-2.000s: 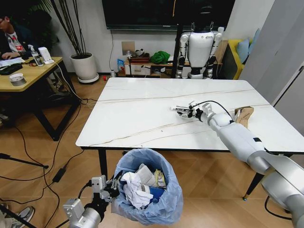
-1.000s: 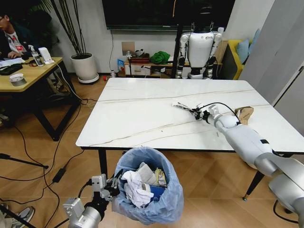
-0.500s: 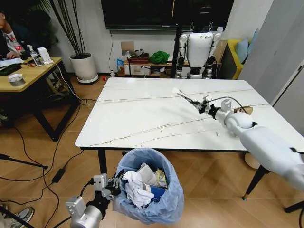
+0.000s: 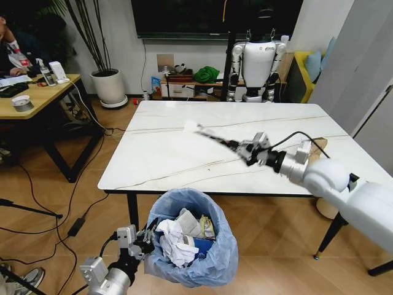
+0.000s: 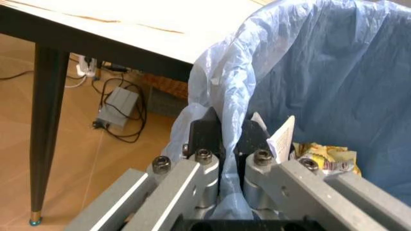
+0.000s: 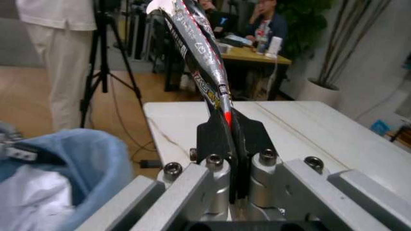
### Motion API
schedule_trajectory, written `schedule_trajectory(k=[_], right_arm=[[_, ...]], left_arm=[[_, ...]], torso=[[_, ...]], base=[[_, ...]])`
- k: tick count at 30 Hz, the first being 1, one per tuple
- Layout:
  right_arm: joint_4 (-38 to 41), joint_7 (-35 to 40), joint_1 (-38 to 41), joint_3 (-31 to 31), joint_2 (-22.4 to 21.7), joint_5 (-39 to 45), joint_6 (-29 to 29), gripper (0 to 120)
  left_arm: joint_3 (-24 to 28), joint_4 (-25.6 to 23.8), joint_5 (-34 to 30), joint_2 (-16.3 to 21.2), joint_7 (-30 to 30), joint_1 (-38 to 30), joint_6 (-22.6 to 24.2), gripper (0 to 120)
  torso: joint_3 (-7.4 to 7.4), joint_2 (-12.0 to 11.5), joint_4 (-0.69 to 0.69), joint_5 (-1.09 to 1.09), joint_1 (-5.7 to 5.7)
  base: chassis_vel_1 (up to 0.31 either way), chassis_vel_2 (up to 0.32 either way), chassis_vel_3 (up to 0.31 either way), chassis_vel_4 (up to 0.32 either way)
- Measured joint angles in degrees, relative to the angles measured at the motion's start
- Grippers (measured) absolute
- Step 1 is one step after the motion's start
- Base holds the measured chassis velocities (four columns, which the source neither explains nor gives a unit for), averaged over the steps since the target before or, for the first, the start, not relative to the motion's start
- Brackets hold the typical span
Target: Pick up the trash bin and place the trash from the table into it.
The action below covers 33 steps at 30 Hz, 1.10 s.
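My right hand [image 4: 241, 150], centre-right of the head view, is clamped on a long, thin dark snack wrapper with red and white print [image 4: 212, 136]. The wrapper's long axis runs up and to the left from the fingers, out over the large white marble-look desk with thin dark veins [image 4: 166, 153], and its pale tip ends near the middle of the frame. In the right wrist view the same wrapper [image 6: 202, 67] stands straight out from the pinched fingers [image 6: 212, 139], with the blue rim of the bin [image 6: 77, 159] in the lower left.

The small round trash bin lined with crinkled light blue plastic [image 4: 224, 258] sits in the lower centre of the head view, below the desk's near edge and already holding white paper and other litter. My left hand [image 4: 142, 241], lower left, grips the bin's rim; the left wrist view shows its fingers [image 5: 209, 132] closed on the blue liner [image 5: 308, 62].

The deciding relation, as I judge it: the bin mouth lies below and left of the right hand, past the desk edge, while the wrapper's free end still points up and left over the desk. A crumpled brown paper bag [image 4: 319, 146] lies on the desk at the right, partly behind the right arm.
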Motion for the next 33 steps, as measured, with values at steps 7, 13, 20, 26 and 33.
schedule_trajectory(k=[7, 13, 20, 26, 33], right_arm=[[5.3, -2.4, -4.0, -2.0, -3.3, -3.5, 2.6, 0], [7.0, -4.8, -6.8, -2.5, -3.6, -5.2, 4.5, 0], [8.9, -6.7, -7.9, -2.3, -4.1, -7.6, 6.2, 0], [11.3, -6.6, -7.9, -2.9, -3.7, -7.1, 6.2, 0], [10.3, -6.5, -8.2, -5.1, -1.4, -8.1, 6.1, 0]], left_arm=[[0.0, -0.1, -0.3, 0.3, 0.0, -0.4, 0.0, 0], [-0.1, 0.0, -0.5, 0.4, 0.0, -0.9, 0.1, 0], [-0.1, 0.7, -0.5, 0.1, -0.1, -1.3, 0.1, 0], [0.2, 1.3, -0.6, -0.2, -0.2, -1.8, 0.2, 0], [0.0, 1.2, -0.8, -0.2, -0.2, -1.7, 0.3, 0]], torso=[[0.0, 0.0, -0.02, 0.02, 0.0], [0.01, 0.0, -0.02, 0.02, 0.01], [0.01, 0.0, -0.02, 0.01, 0.01], [0.01, 0.0, -0.01, 0.0, 0.01], [0.01, 0.0, -0.02, 0.02, 0.01]], base=[[0.0, 0.0, 0.0, 0.0], [0.0, 0.0, 0.0, 0.0], [0.0, 0.0, 0.0, 0.0], [0.0, 0.0, 0.0, 0.0], [0.0, 0.0, 0.0, 0.0]])
